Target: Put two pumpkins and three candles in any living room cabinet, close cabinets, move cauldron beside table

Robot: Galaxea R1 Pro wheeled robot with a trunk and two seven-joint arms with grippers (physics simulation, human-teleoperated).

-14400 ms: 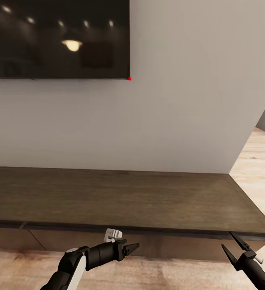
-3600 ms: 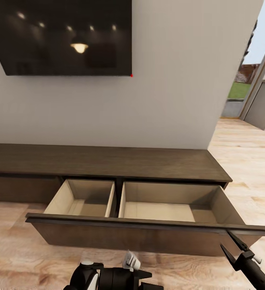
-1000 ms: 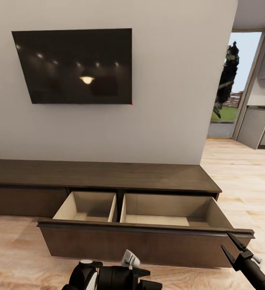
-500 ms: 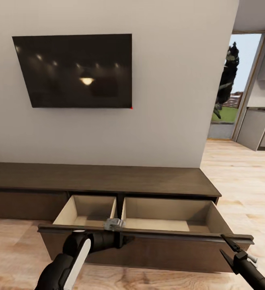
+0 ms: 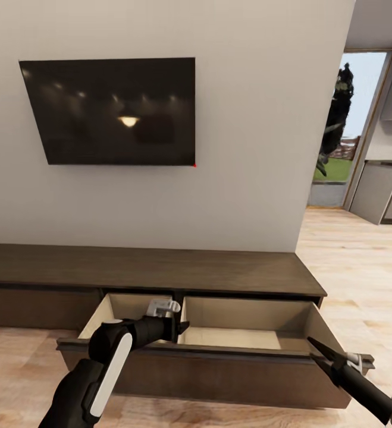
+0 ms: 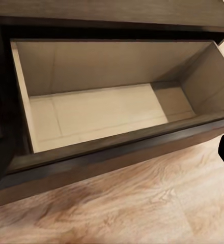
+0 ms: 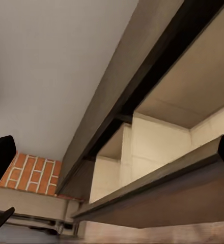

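Note:
The long low dark brown cabinet stands against the white wall, its wide drawer front pulled out. Two pale wood compartments inside hold nothing. My left gripper hovers over the divider between them, just behind the drawer's front edge, and it is open. The left wrist view looks down into the bare right compartment. My right gripper is open beside the drawer front's right end, seen from low down as the drawer front. Pumpkins, candles, cauldron and table are out of view.
A black TV hangs on the wall above the cabinet. Light wood floor runs right toward a doorway and grey kitchen units. A red brick chimney stands beyond the cabinet's far end.
My left arm has risen to over the open drawer's front edge. The right gripper has moved up and left toward the drawer's right end. The camera has tilted slightly.

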